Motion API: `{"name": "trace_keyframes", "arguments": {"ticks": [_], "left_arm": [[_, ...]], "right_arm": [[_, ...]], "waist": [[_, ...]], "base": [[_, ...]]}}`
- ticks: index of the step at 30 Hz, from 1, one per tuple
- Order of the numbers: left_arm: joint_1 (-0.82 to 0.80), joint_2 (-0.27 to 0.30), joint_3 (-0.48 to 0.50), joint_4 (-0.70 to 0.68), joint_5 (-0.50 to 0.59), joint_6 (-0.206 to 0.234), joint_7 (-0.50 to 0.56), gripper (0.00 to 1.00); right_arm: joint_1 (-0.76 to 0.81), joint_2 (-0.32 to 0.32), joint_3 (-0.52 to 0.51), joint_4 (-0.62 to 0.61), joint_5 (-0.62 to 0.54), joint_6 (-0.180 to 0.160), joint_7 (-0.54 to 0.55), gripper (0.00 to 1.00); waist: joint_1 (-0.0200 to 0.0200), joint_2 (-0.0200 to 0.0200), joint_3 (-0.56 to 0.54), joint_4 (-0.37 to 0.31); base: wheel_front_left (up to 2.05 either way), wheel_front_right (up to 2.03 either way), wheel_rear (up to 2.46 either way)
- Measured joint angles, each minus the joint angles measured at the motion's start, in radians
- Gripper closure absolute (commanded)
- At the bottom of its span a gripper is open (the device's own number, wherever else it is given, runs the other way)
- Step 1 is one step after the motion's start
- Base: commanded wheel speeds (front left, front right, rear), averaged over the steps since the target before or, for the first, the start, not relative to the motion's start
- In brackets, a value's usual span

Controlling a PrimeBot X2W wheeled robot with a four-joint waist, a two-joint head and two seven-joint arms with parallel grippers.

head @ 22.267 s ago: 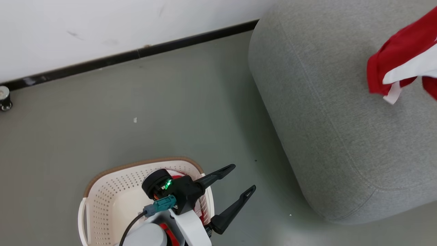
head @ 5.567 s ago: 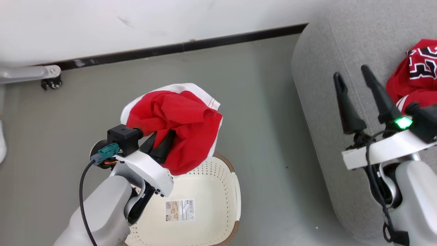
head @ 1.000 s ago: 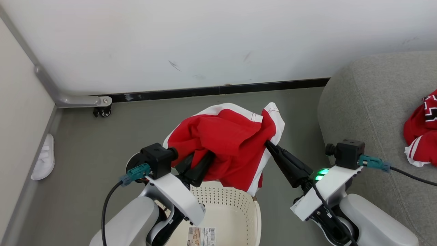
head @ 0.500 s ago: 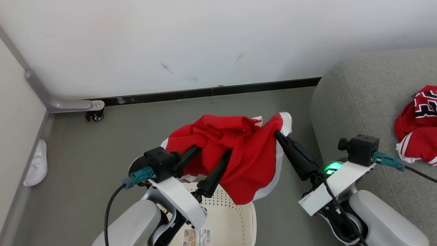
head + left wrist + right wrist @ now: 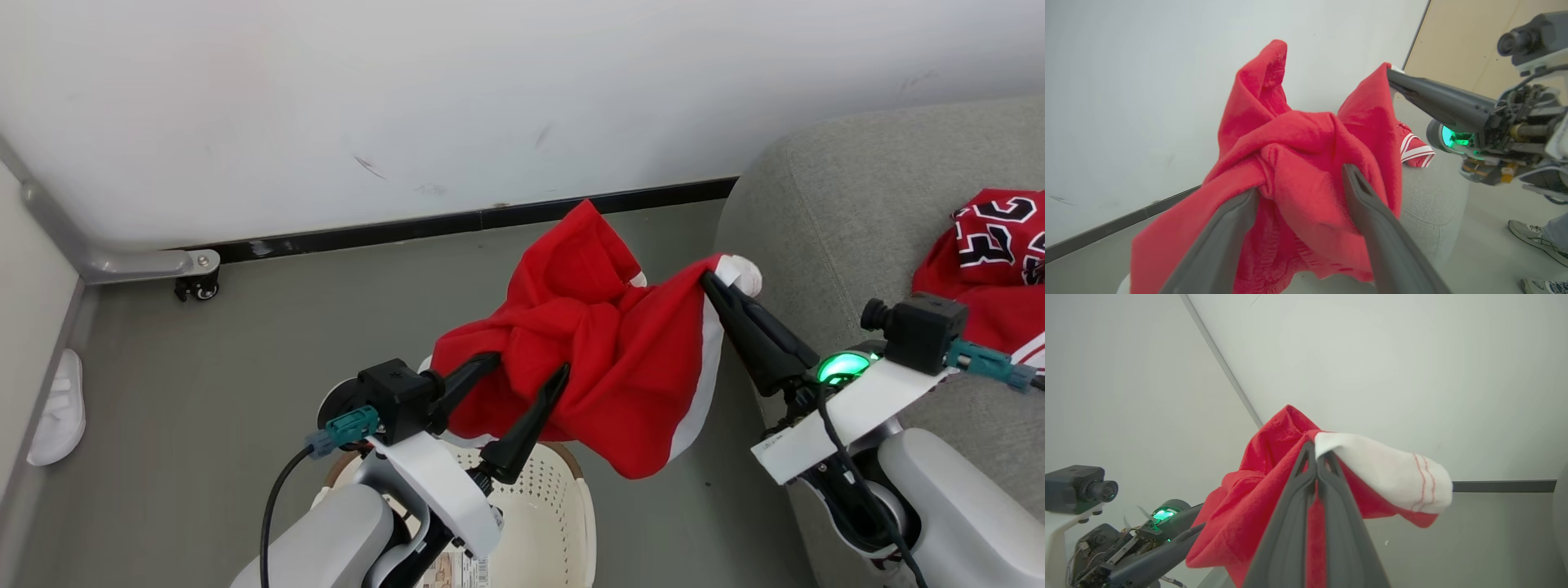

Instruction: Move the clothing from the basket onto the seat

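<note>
In the head view, the red garment (image 5: 604, 359) hangs in the middle of the frame, strung between the two arms above the floor (image 5: 286, 343). The right gripper (image 5: 709, 282), reaching in from the lower right, has its two dark fingers pressed together on one corner of the cloth. The right wrist view shows that corner as a white panel with two thin red lines of stitching, folding over the fingertips. The left gripper (image 5: 531, 363), rising from the lower middle, has its fingers spread wide apart. The cloth is draped over and between them and neither finger presses on it. The left wrist view shows the same, with red folds bunched in the gap. No lettering can be seen on this garment.

The basket (image 5: 581, 523) sits at the bottom centre, under the left arm, and its perforated cream wall and brown rim are partly hidden. A sticker (image 5: 454, 570) with a barcode lies on its floor at the bottom edge, but its print is too small to read.

The seat (image 5: 833, 188) fills the right side of the frame. On it, at the right edge, lies a second red garment (image 5: 992, 245) bearing two rows of large black characters edged in white that look like letters. In the left wrist view its red-and-white striped trim shows.

A white slipper (image 5: 57, 408) lies at the left edge near the wall, and a caster wheel (image 5: 197, 288) stands by the black skirting. A person's shoe (image 5: 1531, 237) appears at the lower right of the left wrist view.
</note>
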Motion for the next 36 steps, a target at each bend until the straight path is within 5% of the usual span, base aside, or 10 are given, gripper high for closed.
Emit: {"name": "trace_keyframes", "arguments": {"ticks": [36], "left_arm": [[0.0,0.015,-0.097,-0.048,0.01,-0.025,0.0,0.0]], "right_arm": [[0.0,-0.096,-0.211,-0.092,-0.117,0.0,0.0,1.0]], "waist": [[0.0,0.0,-0.005,-0.135]], "base": [[0.0,0.0,0.0]]}}
